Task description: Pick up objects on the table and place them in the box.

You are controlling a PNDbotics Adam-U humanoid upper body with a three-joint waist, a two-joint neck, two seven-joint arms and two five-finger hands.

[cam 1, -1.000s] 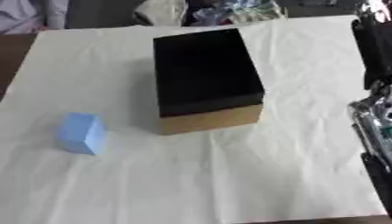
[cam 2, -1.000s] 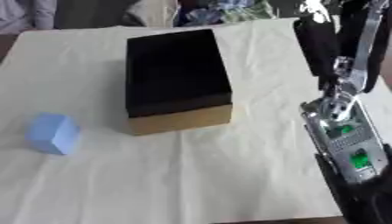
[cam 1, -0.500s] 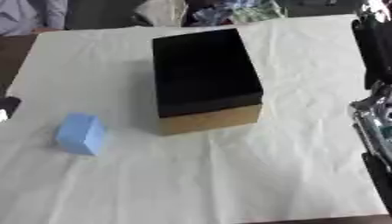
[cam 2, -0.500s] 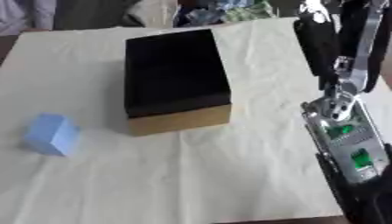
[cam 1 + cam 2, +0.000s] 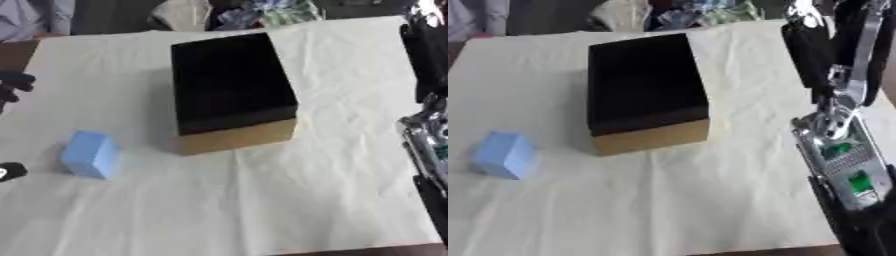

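Cloth (image 5: 332, 150), pale and creased, bears box (image 5: 229, 85); clutter (image 5: 254, 12), seemingly fabric, behind.

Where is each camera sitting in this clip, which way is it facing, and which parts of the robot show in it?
Left eye view: in the head, looking down at the table; the left hand shows as dark fingertips at the left edge, the right arm at the right.
Right eye view: beside it, facing the same way; the right arm fills the right side, no left hand shows.
Shared: the box, the blue block to its left and the pale cloth.
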